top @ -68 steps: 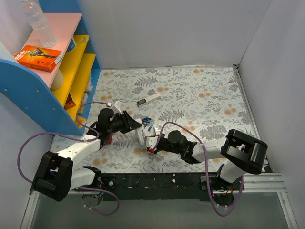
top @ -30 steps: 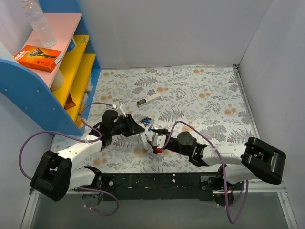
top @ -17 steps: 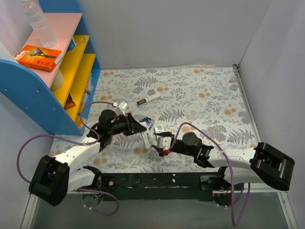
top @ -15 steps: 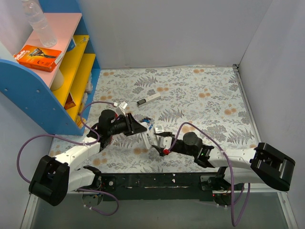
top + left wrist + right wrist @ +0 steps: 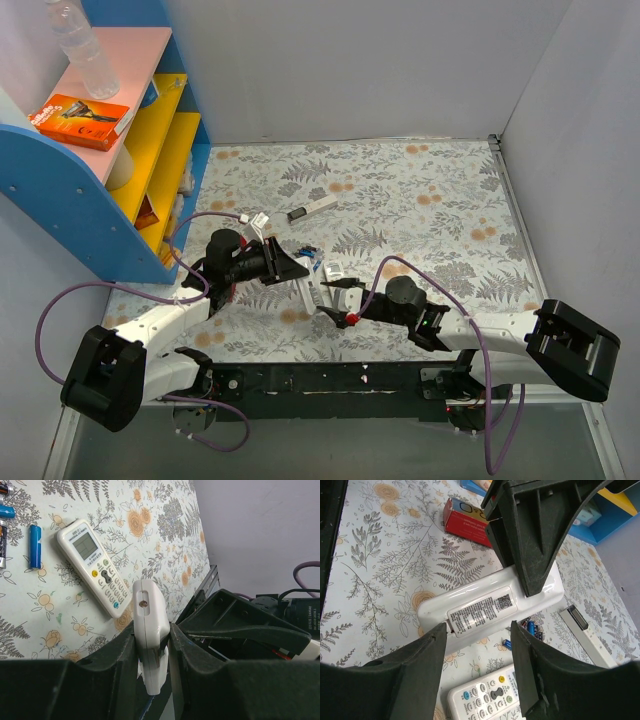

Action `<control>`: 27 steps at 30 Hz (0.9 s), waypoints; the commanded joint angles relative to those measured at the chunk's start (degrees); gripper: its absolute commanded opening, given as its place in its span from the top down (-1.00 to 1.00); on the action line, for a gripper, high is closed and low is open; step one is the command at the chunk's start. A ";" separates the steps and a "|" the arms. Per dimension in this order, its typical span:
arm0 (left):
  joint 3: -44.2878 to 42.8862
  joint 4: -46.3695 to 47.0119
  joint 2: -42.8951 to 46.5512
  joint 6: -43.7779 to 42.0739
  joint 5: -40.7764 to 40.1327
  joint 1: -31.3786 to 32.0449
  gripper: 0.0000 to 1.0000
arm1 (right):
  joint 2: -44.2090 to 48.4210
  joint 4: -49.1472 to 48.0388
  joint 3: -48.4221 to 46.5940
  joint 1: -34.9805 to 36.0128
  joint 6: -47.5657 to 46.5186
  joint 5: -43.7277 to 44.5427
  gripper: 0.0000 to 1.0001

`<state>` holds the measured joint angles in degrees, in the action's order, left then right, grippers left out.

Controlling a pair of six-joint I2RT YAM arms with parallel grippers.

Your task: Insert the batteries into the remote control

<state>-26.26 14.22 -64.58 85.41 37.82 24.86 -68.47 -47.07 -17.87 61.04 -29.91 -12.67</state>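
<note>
Barely begun — left end effector (image 5: pixel 151 640) pinching the remote (image 5: pixel 485 607) off the counter (image 5: pixel 150 545), right end effector (image 5: pixel 477 630) spread near its free end; batteries (image 5: pixel 35 546) lie loose, apparently none loaded.

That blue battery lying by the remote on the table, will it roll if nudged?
Probably: the blue battery is a smooth cylinder on its side, so a sideways nudge likely rolls it. Small and rigid-looking, it may slip when pinched.
</note>
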 commanded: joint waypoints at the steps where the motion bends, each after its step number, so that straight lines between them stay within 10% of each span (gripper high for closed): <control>1: -0.81 2.65 0.86 1.52 2.60 -0.08 1.00 | 0.44 -1.62 -0.24 -0.30 0.12 -1.84 -0.22; 27: -1.60 7.06 -3.01 6.00 10.96 -0.08 1.00 | -7.55 -1.36 -4.28 0.31 -8.67 0.18 -0.20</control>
<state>-26.26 18.46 -68.14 86.17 40.99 23.77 -73.67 -49.91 -19.90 60.95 -35.18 -15.22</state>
